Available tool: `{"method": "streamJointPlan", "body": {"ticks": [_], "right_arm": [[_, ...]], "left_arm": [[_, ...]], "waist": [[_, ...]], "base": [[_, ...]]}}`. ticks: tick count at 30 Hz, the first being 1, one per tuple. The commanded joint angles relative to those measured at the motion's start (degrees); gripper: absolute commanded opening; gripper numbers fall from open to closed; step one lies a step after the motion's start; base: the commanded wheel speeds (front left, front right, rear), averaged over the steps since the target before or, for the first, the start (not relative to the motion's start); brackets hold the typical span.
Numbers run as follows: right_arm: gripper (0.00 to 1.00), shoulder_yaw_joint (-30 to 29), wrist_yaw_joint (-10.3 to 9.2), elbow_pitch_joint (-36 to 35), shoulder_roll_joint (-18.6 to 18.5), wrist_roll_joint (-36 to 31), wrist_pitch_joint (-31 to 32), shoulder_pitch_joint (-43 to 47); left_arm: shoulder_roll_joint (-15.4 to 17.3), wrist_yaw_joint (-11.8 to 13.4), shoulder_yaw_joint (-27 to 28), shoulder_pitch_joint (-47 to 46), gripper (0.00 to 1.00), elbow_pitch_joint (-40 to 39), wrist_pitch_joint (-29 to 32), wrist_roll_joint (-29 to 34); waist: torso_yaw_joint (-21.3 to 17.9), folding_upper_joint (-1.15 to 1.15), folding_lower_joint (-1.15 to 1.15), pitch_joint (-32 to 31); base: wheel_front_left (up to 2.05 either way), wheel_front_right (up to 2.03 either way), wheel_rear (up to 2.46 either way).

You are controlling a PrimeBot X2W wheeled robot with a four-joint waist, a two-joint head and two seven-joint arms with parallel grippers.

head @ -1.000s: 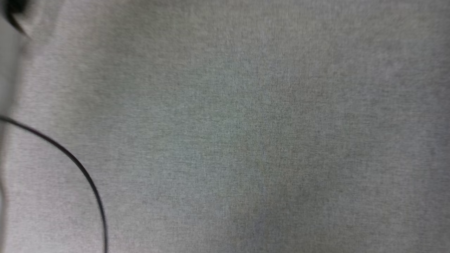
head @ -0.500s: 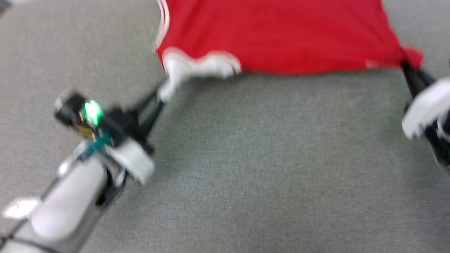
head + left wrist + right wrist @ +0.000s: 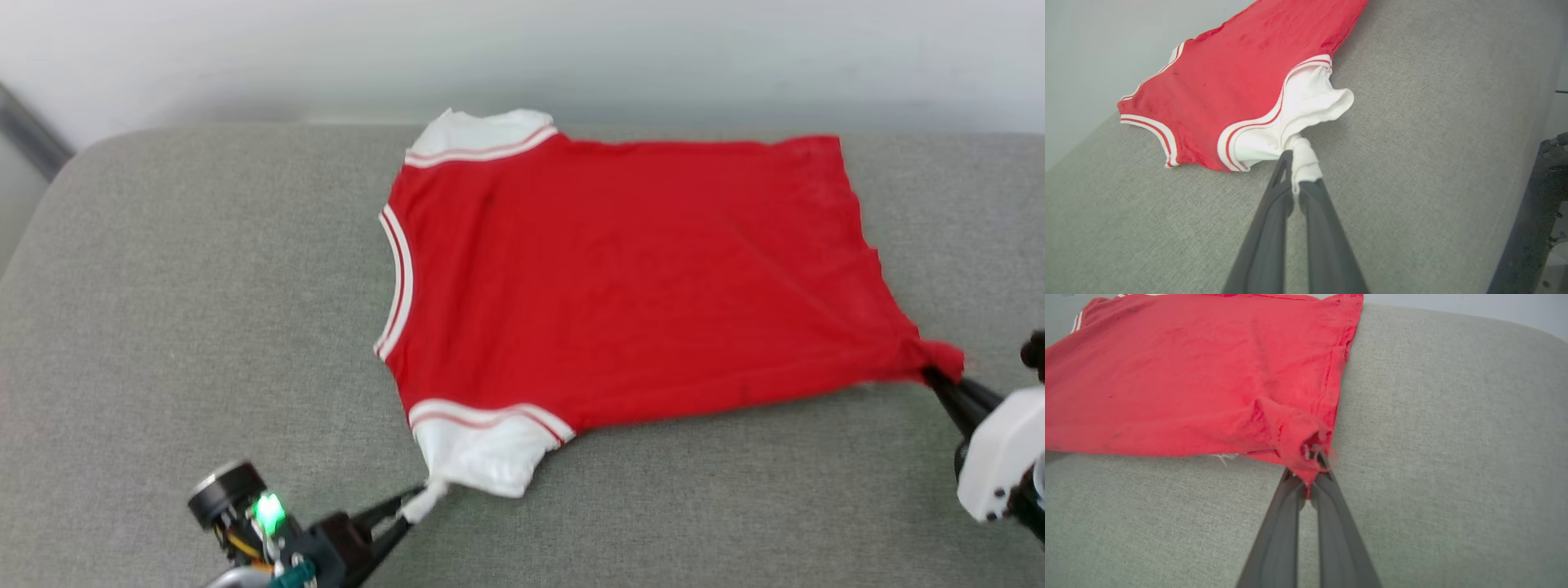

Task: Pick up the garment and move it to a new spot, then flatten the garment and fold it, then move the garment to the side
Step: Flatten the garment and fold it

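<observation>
On the grey fabric couch seat [image 3: 163, 286], the bright red jersey T-shirt with white sleeves [image 3: 620, 278] lies spread. Your left gripper [image 3: 414, 504] is clamped on the near sleeve cuff, your right gripper [image 3: 936, 376] on a hem corner. Draw them apart evenly and low to flatten.

Grey woven upholstered surface [image 3: 204, 286], rounded corners, fine heathered weave. Pale plain wall [image 3: 571, 57] directly behind its far edge. Dark slanted strip [image 3: 28, 131] past its far-left corner. Dark metal frame [image 3: 1539, 212] beside its edge. Lighting even, diffuse.
</observation>
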Motion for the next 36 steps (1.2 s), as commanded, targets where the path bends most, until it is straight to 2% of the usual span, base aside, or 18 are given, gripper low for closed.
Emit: {"method": "streamJointPlan", "body": {"ticks": [1, 8, 14, 20, 26, 31, 36], "right_arm": [[0.0, -0.76, -0.04, -1.14, -0.76, 0.63, 0.87, 2.55], [0.0, -3.7, -0.04, -6.21, -2.27, 1.89, 4.25, 12.09], [0.0, -7.53, -0.04, -10.96, -1.13, 3.3, 6.42, 18.06], [0.0, -10.26, -0.04, -15.18, -0.01, 2.61, 7.31, 19.3], [0.0, -12.87, -0.04, -17.72, 1.39, 2.43, 9.35, 16.6], [0.0, -14.14, -0.03, -18.24, 2.42, 1.09, 11.86, 12.96], [0.0, -14.28, -0.03, -17.37, 3.36, -1.28, 15.82, 8.33]], "left_arm": [[0.76, 0.51, -0.71, 1.91, 0.0, -1.31, 0.67, 0.26], [3.11, 2.61, -3.26, 8.18, 0.0, -7.05, 3.13, 0.09], [3.51, 3.96, -4.68, 10.47, 0.0, -9.99, 4.19, 0.98], [4.16, 6.18, -2.34, 8.42, 0.0, -11.94, 3.17, 1.42], [5.93, 7.56, 1.18, 4.29, 0.0, -13.81, 1.77, 2.6], [6.27, 6.87, 3.66, -0.64, 0.0, -13.34, 0.96, 3.16], [4.61, 4.83, 4.62, -5.77, 0.0, -10.71, 0.57, 2.77]], "waist": [[-0.53, 0.0, 0.02, -1.62], [-1.51, 0.0, 0.02, -3.37], [-1.86, 0.0, 0.02, -3.08], [-1.76, 0.0, 0.02, -2.84], [-1.5, 0.0, 0.02, -1.32], [-1.06, 0.0, 0.02, 1.75], [-0.68, 0.0, 0.02, 5.96]], "base": [[0.0, 0.0, 0.0], [0.0, 0.0, 0.0], [0.0, 0.0, 0.0], [0.0, 0.0, 0.0], [0.0, 0.0, 0.0], [0.0, 0.0, 0.0], [0.0, 0.0, 0.0]]}}
